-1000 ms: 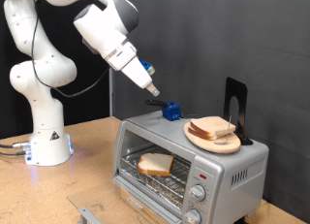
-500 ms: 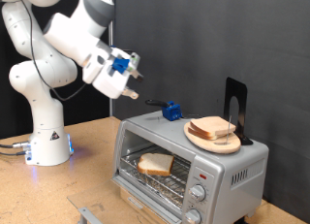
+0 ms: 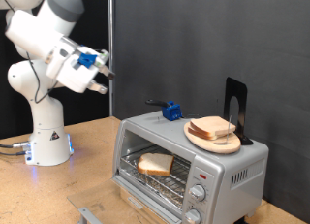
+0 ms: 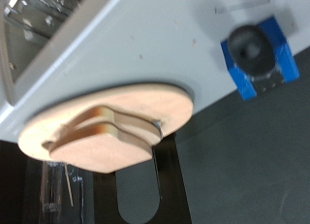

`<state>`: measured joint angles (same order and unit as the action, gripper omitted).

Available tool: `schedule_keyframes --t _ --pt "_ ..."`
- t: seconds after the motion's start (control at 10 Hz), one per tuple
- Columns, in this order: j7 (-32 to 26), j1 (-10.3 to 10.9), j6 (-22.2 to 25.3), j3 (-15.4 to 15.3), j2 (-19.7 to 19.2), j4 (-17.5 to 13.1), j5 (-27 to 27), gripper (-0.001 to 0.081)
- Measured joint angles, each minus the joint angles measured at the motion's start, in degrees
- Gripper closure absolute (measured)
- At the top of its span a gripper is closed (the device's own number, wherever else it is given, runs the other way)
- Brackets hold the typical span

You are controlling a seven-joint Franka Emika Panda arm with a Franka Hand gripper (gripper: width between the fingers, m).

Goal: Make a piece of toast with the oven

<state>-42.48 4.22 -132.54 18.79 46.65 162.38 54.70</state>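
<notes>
Your gripper (image 3: 106,76) is no longer over the oven (image 3: 191,162). A second ago it hangs just above the blue piece (image 3: 172,112) on the oven's top, pointing down at it. Half a second ago it is already lifted and pulled toward the exterior view's left, clear of the oven. Now it sits higher and farther left still, beside the arm's own upright column, with the whole arm folded back and the jaws turned sideways toward the right.

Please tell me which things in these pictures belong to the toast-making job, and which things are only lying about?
Belong to the job:
piece of toast, on the rack inside
oven
gripper, raised at the exterior view's left, nothing visible between its fingers
wooden plate of stacked slices

Just lying about:
blue object
black stand
</notes>
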Motion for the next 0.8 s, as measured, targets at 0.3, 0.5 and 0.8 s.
schedule_keyframes --t 0.3,0.5,0.8 --pt "5.88 -2.32 5.62 0.47 0.19 -0.54 -1.76 0.0001" --pt "18.1 -2.87 7.49 0.82 -2.69 -1.04 -1.1 0.0001" --pt "29.58 -4.97 8.04 2.41 -8.19 -1.28 -1.36 0.0001"
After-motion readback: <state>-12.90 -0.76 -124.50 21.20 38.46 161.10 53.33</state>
